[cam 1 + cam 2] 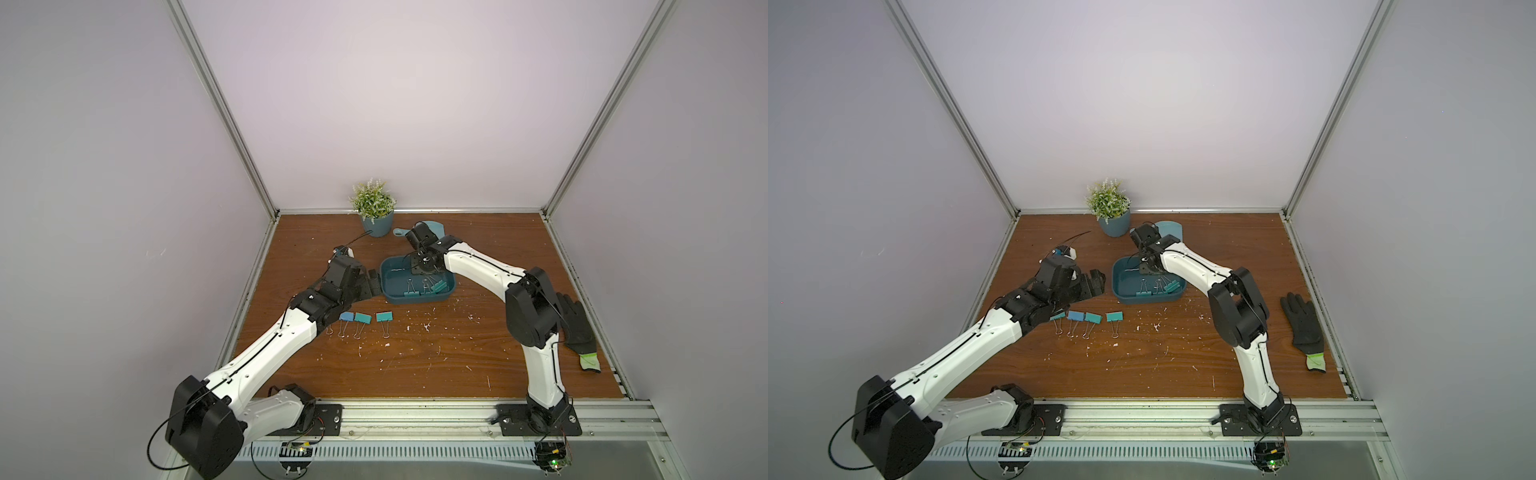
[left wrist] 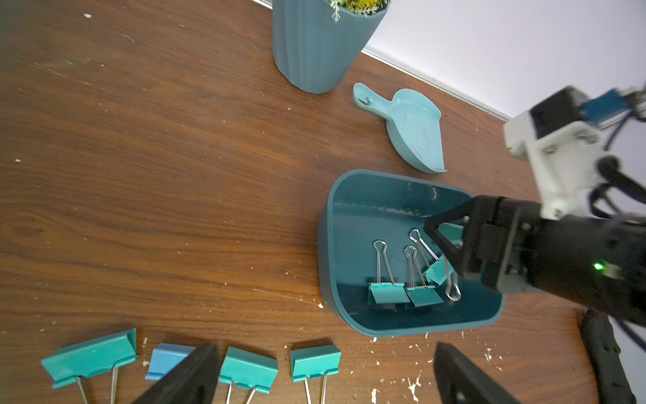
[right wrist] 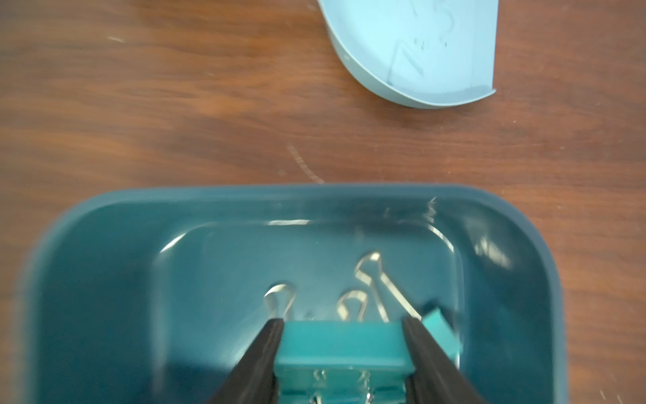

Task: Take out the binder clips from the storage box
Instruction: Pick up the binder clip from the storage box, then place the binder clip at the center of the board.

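Observation:
The dark teal storage box (image 1: 390,266) (image 2: 325,245) (image 3: 105,217) sits mid-table. My right gripper (image 1: 422,272) (image 3: 342,321) reaches down into it, shut on a teal binder clip (image 3: 341,344) across the clip's body. Three more teal clips (image 2: 388,292) (image 2: 421,295) (image 2: 437,271) lie in the box near its front wall. Several clips lie in a row on the wood in front of the box, one blue (image 1: 345,316) and the others teal (image 1: 362,318) (image 1: 384,317). My left gripper (image 1: 374,282) (image 2: 325,346) hangs open just left of the box, holding nothing.
A blue-grey plant pot (image 1: 377,224) stands at the back wall. A light blue dustpan (image 2: 416,133) lies just behind the box. Near the right edge lies a black glove (image 1: 1304,324). White flecks dot the wooden table (image 1: 415,365).

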Controlling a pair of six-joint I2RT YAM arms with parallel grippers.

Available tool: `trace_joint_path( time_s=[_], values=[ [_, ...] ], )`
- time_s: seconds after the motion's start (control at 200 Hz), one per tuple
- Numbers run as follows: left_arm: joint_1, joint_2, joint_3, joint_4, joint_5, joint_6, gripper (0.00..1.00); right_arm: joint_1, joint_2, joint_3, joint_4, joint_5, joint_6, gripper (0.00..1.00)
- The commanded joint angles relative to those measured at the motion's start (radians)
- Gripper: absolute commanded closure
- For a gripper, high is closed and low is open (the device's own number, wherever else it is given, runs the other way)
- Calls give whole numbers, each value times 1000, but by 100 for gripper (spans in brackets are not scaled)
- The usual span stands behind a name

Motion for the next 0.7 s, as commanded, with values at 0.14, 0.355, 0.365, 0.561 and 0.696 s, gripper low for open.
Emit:
trace_joint_path(
  time_s=[0.14,0.355,0.365,0.561,0.696],
  values=[
    [14,-84,2,-87,-80,20,1,169,-200,-153,-42,69,212,45],
    [15,-180,-15,-144,-98,23,1,286,-250,-312,18,72,364,45],
    [16,-184,-17,-148,-98,23,1,290,-248,-316,21,72,368,45],
    [15,-266,-46,-203,-87,15,1,333,-215,-382,87,67,417,44],
    [15,-317,-58,-240,-86,6,1,334,-177,-405,134,61,418,44]
  ],
)
